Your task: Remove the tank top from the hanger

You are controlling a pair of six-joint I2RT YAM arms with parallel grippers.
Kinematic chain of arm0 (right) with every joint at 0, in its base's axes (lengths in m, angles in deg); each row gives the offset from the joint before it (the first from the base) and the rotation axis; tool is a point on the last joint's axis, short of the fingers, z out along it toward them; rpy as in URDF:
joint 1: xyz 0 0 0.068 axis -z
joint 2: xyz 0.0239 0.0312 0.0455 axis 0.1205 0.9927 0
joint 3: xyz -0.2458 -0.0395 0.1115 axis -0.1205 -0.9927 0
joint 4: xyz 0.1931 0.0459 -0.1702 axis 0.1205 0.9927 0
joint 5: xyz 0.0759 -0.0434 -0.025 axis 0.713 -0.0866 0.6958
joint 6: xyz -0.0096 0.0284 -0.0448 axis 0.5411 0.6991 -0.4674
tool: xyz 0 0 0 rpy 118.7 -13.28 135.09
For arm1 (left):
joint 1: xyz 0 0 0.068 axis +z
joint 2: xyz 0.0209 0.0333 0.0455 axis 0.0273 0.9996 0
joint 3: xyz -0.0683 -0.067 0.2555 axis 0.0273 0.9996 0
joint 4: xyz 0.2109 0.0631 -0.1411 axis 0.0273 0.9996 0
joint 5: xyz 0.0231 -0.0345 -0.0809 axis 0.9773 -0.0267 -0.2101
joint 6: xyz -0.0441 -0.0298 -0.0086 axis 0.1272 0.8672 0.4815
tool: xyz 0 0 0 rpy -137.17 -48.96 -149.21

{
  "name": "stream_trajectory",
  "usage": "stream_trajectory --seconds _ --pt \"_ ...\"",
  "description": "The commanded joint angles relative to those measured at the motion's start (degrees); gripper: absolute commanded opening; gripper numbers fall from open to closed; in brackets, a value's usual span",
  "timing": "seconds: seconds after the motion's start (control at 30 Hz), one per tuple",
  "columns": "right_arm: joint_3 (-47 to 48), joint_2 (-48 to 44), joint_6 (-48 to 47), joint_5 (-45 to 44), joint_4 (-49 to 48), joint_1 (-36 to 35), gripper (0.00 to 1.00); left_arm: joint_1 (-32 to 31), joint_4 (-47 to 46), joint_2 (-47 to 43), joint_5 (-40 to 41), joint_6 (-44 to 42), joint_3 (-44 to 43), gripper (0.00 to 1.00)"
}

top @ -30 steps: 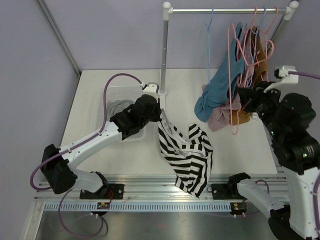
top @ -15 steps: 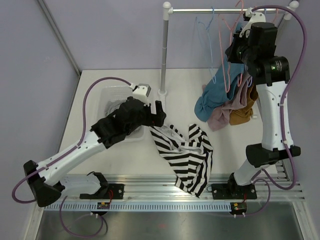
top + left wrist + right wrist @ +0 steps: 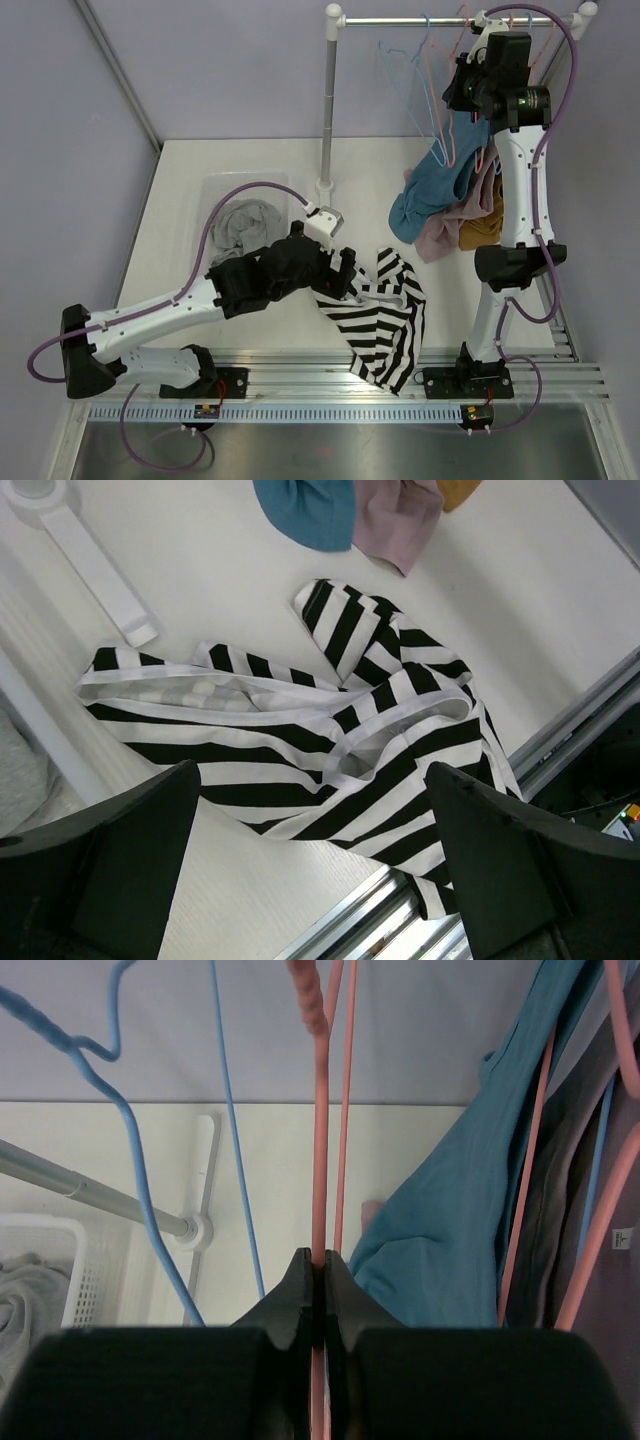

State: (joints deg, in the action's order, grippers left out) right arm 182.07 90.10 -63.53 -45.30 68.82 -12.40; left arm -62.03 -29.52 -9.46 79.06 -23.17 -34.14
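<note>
The black-and-white striped tank top (image 3: pixel 380 320) lies crumpled on the table, its lower part draped over the front rail, free of any hanger. In the left wrist view the tank top (image 3: pixel 330 730) spreads out below my left gripper (image 3: pixel 315 880), which hovers open and empty above it. From above, the left gripper (image 3: pixel 345 272) sits at the top's left edge. My right gripper (image 3: pixel 460 92) is raised to the clothes rail and shut on a bare pink hanger (image 3: pixel 318 1160); that hanger (image 3: pixel 443 140) hangs tilted below the bar.
A metal rail (image 3: pixel 455 20) on a pole (image 3: pixel 329 100) carries an empty blue hanger (image 3: pixel 395 75) and teal (image 3: pixel 435 195), pink (image 3: pixel 440 238) and mustard (image 3: pixel 480 230) garments. A white basket (image 3: pixel 215 190) holding grey cloth stands at the left.
My left gripper opened, let go of the striped tank top and shifted toward the front right. My right arm moved from beside the hanging clothes to the rail with the pink hanger.
</note>
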Motion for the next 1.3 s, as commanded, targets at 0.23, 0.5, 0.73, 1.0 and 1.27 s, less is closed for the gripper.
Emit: stream_trajectory --seconds 0.23,0.5,0.73,1.0,1.27 --pt "-2.42 -5.31 -1.59 0.39 -2.82 0.38 0.38 -5.84 -14.02 13.02 -3.52 -3.89 0.11 0.99" --pt "-4.35 -12.86 -0.99 0.38 -0.63 0.38 0.99 -8.21 -16.58 25.06 -6.18 -3.45 -1.92 0.99" --pt "-21.29 -31.48 0.69 6.35 -3.07 0.38 0.99 -9.18 -18.51 35.79 -7.40 -2.22 -4.03 0.99" --pt "-37.04 -48.01 3.50 13.38 -8.53 0.38 1.00 -10.50 -21.76 41.69 -7.85 -0.99 -3.68 0.54" --pt "-40.83 -54.35 4.03 14.01 -9.33 0.38 0.99 -10.50 -13.96 30.91 1.19 -0.81 -5.08 0.00"
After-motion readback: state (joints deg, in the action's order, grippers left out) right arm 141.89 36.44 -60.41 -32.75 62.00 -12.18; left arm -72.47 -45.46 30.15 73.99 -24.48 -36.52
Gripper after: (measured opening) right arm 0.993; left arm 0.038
